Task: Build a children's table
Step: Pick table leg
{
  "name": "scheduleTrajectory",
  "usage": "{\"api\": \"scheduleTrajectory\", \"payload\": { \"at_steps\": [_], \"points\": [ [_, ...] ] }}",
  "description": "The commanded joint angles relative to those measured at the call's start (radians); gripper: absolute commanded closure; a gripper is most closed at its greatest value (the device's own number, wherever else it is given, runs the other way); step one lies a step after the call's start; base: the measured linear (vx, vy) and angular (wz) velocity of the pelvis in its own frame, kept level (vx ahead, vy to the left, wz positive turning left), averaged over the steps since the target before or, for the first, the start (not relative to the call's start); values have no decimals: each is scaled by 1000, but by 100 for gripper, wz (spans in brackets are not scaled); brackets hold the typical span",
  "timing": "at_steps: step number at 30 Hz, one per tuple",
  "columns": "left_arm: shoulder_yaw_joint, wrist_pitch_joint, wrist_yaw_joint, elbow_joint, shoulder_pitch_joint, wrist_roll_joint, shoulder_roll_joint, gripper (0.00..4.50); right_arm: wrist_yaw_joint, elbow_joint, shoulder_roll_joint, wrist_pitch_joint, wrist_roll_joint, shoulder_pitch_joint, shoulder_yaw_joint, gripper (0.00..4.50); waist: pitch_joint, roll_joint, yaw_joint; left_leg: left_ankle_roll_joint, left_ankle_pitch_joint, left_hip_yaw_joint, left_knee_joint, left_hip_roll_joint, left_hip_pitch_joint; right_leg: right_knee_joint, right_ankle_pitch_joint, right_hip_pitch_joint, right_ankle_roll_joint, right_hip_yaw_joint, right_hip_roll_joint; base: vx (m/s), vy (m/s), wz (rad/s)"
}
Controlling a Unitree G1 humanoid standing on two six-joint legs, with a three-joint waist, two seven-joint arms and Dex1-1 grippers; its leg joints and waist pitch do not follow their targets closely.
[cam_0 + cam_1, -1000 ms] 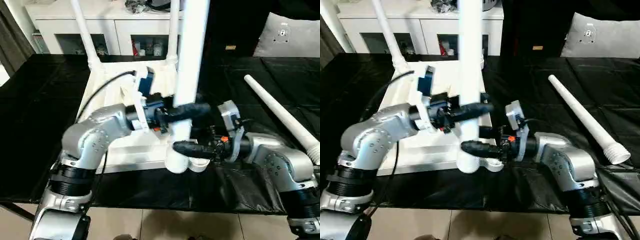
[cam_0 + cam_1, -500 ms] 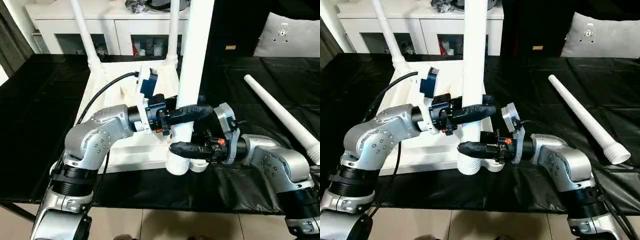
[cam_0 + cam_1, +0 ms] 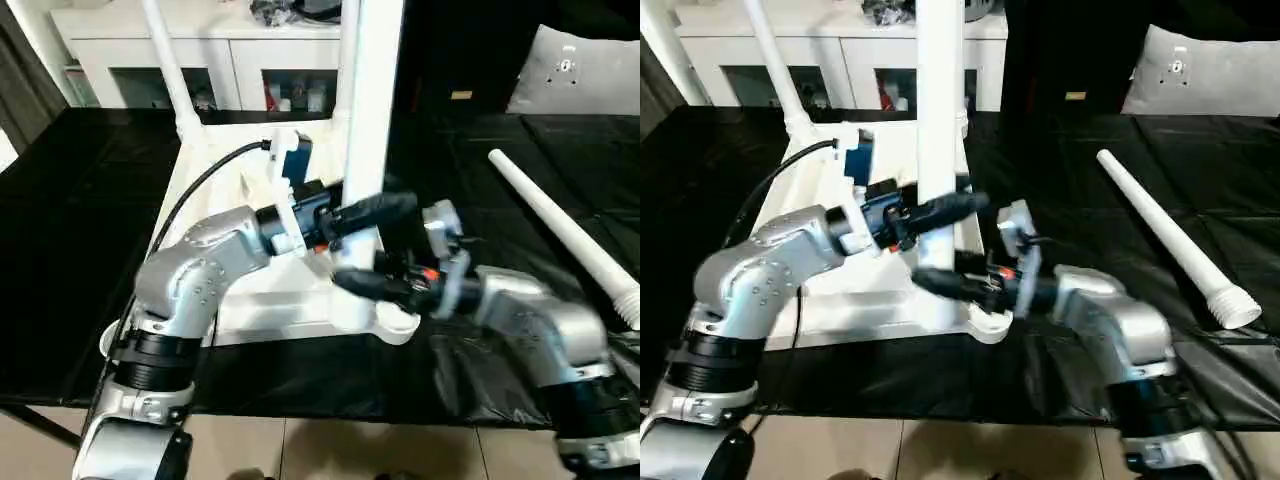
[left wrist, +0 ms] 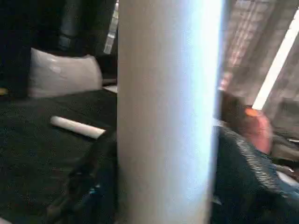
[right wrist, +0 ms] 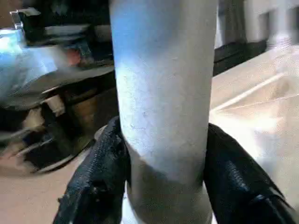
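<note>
The children's table (image 3: 250, 290) lies upside down on the black-covered surface (image 3: 90, 230), its ribbed underside facing up, with 2 legs (image 3: 168, 60) already standing in the far corner sockets in front of a white cabinet (image 3: 230, 50). A 3rd leg (image 3: 372, 110) is held upright in the air beside the near right corner socket (image 3: 395, 322), and both grippers are on it. The left gripper (image 3: 365, 212) reaches in from the left and grasps the leg partway up; in the left wrist view its 2 black fingers (image 4: 243, 168) sit on either side of the white shaft, spread about as wide as the leg is thick. The right gripper (image 3: 370, 285) comes in from the right and grasps the same leg lower down, just above its lower end; in the right wrist view its fingers (image 5: 103, 172) press against both sides of the shaft. A 4th leg (image 3: 560, 235) lies loose on the black cover to the right, well apart from the table. A grey cushion (image 3: 580, 70) rests at the far right.
</note>
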Motion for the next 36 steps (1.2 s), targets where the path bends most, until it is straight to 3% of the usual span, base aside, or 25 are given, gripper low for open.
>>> {"api": "scheduleTrajectory", "payload": {
  "at_steps": [1,5,11,15,17,18,19,25,32,35,36],
  "points": [
    [27,-42,100,38,0,62,-16,146,-114,31,34,-48,-38,-38,-37,259,-72,-15,-4,42,-86,4,-63,13,-11,-76,-267,68,-158,34,-44,0,0,0],
    [25,-159,236,66,-2,177,-54,145,-256,76,98,-99,-103,-54,-37,259,-75,-14,-3,35,-65,2,-63,13,-11,-73,-244,69,-146,35,-44,0,0,0],
    [11,-237,354,73,2,240,-124,145,-353,94,159,-152,-184,-52,5,260,-76,-15,-3,52,-55,4,-61,15,-15,-67,-173,69,-171,38,-46,0,0,0],
    [4,-264,429,109,-4,290,-156,181,-415,117,187,-119,-205,-61,15,260,-73,-15,-4,51,-87,3,-64,12,-13,-74,-221,69,-158,37,-45,0,0,0],
    [8,-271,452,132,-3,296,-178,184,-446,136,209,-134,-226,-70,22,260,-71,-13,-4,42,-106,3,-66,11,-11,-79,-259,68,-144,37,-45,0,0,0],
    [7,-272,452,133,-2,296,-180,216,-449,139,212,-137,-230,-71,24,260,-72,-11,-4,37,-111,2,-67,13,-12,-79,-267,66,-140,37,-46,0,0,0],
    [3,-272,447,131,1,293,-186,216,-454,148,218,-152,-244,-74,29,260,-72,-12,-4,33,-112,2,-66,12,-12,-80,-269,67,-138,37,-47,0,0,0],
    [2,-271,450,130,5,299,-191,261,-461,160,228,-170,-254,-78,32,260,-75,-12,-4,49,-86,1,-64,13,-13,-70,-183,69,-164,39,-47,0,0,0],
    [15,-267,459,141,3,296,-197,271,-460,173,233,-200,-274,-84,35,260,-73,-11,-4,49,-102,2,-65,14,-12,-72,-207,69,-167,38,-48,0,0,0],
    [28,-264,460,145,-3,289,-194,271,-432,171,239,-204,-232,-86,10,260,-73,-12,-4,49,-107,2,-66,14,-12,-73,-216,68,-164,38,-47,0,0,0],
    [33,-263,459,146,-6,286,-192,271,-420,164,243,-189,-205,-85,-4,204,-74,-11,-4,51,-106,1,-66,15,-12,-72,-210,68,-166,39,-48,0,0,0]
  ]
}}
